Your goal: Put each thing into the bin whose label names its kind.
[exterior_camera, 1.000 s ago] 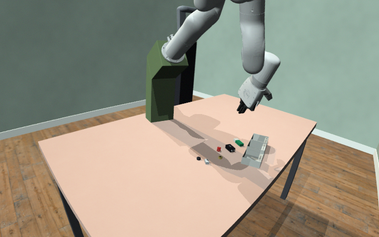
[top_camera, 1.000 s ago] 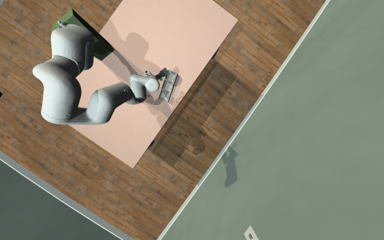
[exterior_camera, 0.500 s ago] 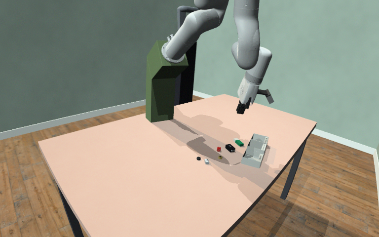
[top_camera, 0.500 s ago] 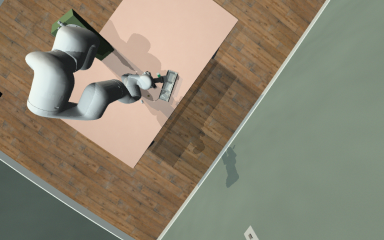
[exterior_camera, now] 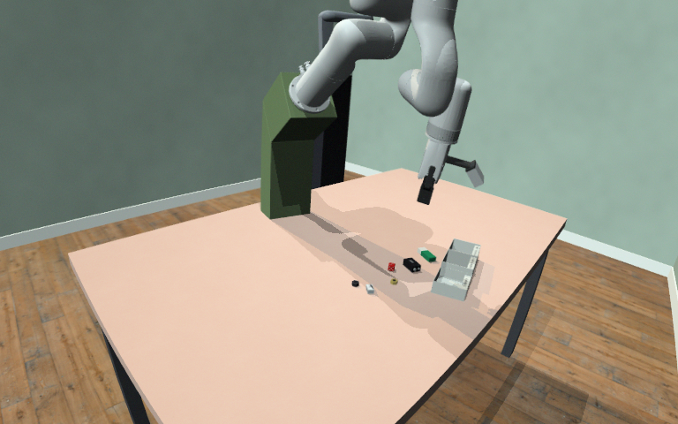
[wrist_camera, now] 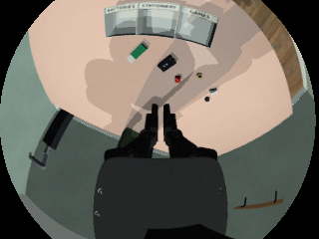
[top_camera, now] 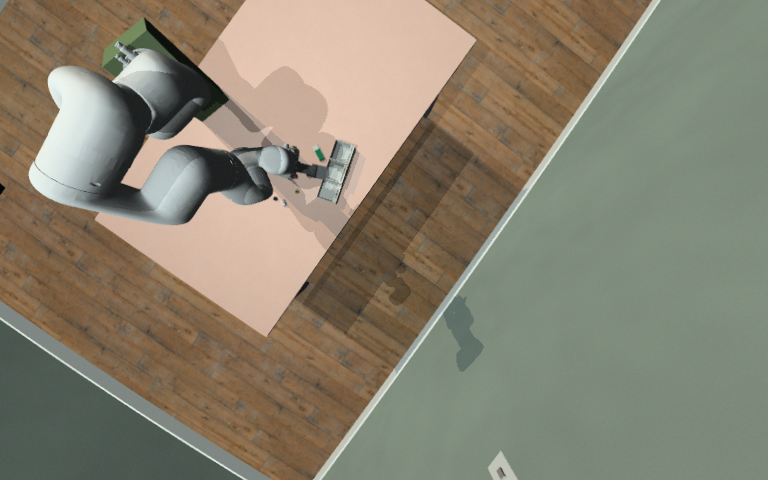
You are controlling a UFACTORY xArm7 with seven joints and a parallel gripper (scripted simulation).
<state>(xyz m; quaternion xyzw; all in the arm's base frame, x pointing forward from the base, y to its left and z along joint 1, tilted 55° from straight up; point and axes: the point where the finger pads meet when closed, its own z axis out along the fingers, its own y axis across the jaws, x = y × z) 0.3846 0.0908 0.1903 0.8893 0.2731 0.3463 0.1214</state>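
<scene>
Top view, bins: the bins (top_camera: 330, 191) (exterior_camera: 448, 288) (wrist_camera: 138, 22) are joined in one row and stand on the table (top_camera: 227, 261) (exterior_camera: 227, 314) (wrist_camera: 254, 110).
Top view, green thing: the green thing (top_camera: 319, 154) (exterior_camera: 427, 255) (wrist_camera: 138, 52) lies on the table just beside the bins, on the arm's side of them.
Top view, small things: the yellow ring (top_camera: 297, 191) (exterior_camera: 394, 281) (wrist_camera: 199, 76), the white thing (top_camera: 283, 202) (exterior_camera: 369, 289) (wrist_camera: 213, 91) and the black bit (top_camera: 275, 198) (exterior_camera: 355, 283) (wrist_camera: 206, 99) lie farther from the bins.
Exterior view, gripper: the gripper (exterior_camera: 425, 201) (wrist_camera: 160, 112) is raised above the table, apart from the bins, and points downward.
Exterior view, black block: the black block (exterior_camera: 411, 264) (wrist_camera: 166, 63) lies near the bins, to their left in this view.
Exterior view, red die: the red die (exterior_camera: 391, 267) (wrist_camera: 177, 79) is farther left of the bins than the black block.
Wrist view, labels: the bins read BATTERIES, STATIONERY and GAMES, from left to right in this view.
Wrist view, things: all six things lie on the table outside the bins; the green thing is the nearest to the bins, the black bit the farthest.
Wrist view, gripper state: its fingers are almost together, with only a narrow gap, and they grasp nothing.
</scene>
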